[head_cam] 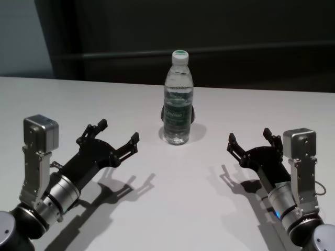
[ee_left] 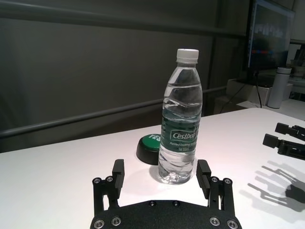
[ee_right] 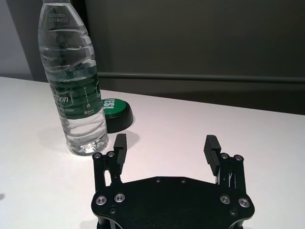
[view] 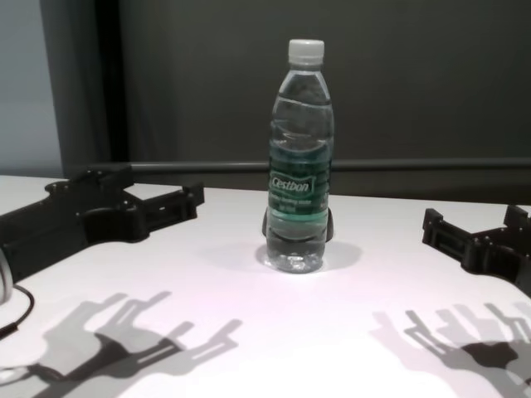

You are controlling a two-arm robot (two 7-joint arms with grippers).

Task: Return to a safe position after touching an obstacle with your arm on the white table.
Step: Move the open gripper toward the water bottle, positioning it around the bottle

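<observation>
Two tools: held apart from bottle, nothing gripped.
Left tool (head_cam: 118,132): fingers spread, above tabletop (head_cam: 172,183).
Right tool (head_cam: 250,140): fingers spread.
Water bottle (head_cam: 178,99): upright, tabletop centre, btwn tools.

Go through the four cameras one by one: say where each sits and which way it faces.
Head view: high on the robot, looking down at the white table; shows left gripper and right gripper, both open, apart from the bottle.
Chest view: low, looking level at the tall clear plastic water bottle; both forearms show.
Left wrist view: behind its own open fingers, facing the bottle.
Right wrist view: behind its own fingers, bottle off to one side.
Both wrist views share the small dark rounded lump behind the bottle.
</observation>
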